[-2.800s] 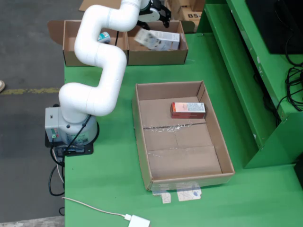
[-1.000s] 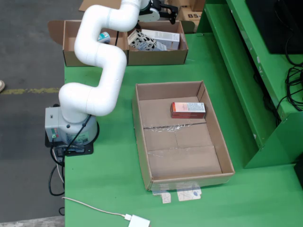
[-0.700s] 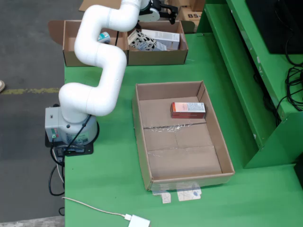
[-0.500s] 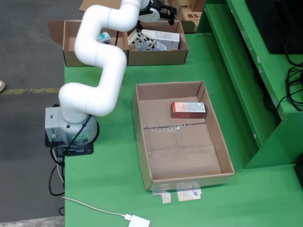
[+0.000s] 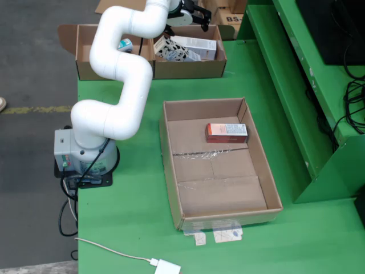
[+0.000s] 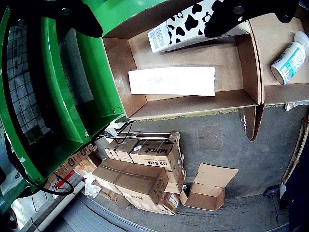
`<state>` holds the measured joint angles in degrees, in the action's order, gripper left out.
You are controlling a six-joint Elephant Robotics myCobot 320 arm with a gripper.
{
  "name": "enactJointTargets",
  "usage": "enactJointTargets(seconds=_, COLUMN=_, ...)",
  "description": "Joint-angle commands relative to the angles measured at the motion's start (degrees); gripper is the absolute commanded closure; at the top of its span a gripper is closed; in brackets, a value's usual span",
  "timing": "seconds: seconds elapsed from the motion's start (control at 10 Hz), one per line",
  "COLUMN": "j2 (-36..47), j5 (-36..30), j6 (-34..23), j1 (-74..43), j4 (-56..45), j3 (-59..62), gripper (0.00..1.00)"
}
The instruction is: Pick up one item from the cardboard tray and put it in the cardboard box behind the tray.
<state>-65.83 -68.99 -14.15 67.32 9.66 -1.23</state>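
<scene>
1. The hand [image 5: 194,12] hangs above the far cardboard box [image 5: 188,67] at the far edge of the tabletop [image 5: 137,194]. In the wrist view its two dark fingers [image 6: 241,14] stand spread wide apart with nothing between them.
2. Two cartons lie inside that box, directly beneath the hand: a cow-patterned carton [image 6: 193,26] and, just beside it, a white carton [image 6: 171,80]. Neither touches the fingers.
3. In the fixed view both cartons show in the box, the patterned one [image 5: 170,50] to the left and the white one [image 5: 197,47] to the right.
4. A second cardboard box [image 5: 91,57] adjoins the first on its left in the fixed view; it holds a white bottle [image 6: 288,57] lying on its side.
5. The cardboard tray [image 5: 219,165] sits nearer the middle of the tabletop, well apart from the hand.
6. One red-and-white carton [image 5: 226,132] lies in the tray, close to its far right corner.
7. The white arm [image 5: 120,74] rises from its base [image 5: 82,157] at the tabletop's left edge.
</scene>
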Motion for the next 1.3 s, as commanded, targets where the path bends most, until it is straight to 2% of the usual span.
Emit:
enactJointTargets(seconds=0.0, j2=1.73, j5=0.39, j6=-0.32, j1=-0.07, j4=0.77, j3=1.23, gripper=0.3)
enactJointTargets(seconds=0.2, j2=1.73, j5=0.39, j6=-0.32, j1=-0.07, j4=0.77, j3=1.23, gripper=0.3)
enactJointTargets(seconds=0.5, j2=5.18, j5=3.74, j6=-2.67, j1=-0.96, j4=0.98, j3=1.23, gripper=0.3)
enactJointTargets(seconds=0.6, j2=11.12, j5=1.32, j6=-0.24, j1=-2.82, j4=-9.29, j3=1.23, gripper=0.3)
enactJointTargets(seconds=0.7, j2=11.12, j5=1.32, j6=-0.24, j1=-2.83, j4=-9.29, j3=1.23, gripper=0.3)
enactJointTargets(seconds=0.8, j2=15.86, j5=-1.05, j6=2.04, j1=-5.22, j4=-17.35, j3=1.23, gripper=0.3)
enactJointTargets(seconds=1.0, j2=15.86, j5=-1.05, j6=2.04, j1=-5.22, j4=-17.35, j3=1.23, gripper=0.3)
enactJointTargets(seconds=1.1, j2=19.44, j5=-3.7, j6=3.38, j1=-9.87, j4=-24.37, j3=1.23, gripper=0.3)
enactJointTargets(seconds=1.2, j2=19.43, j5=-3.7, j6=3.38, j1=-9.87, j4=-24.37, j3=1.23, gripper=0.3)
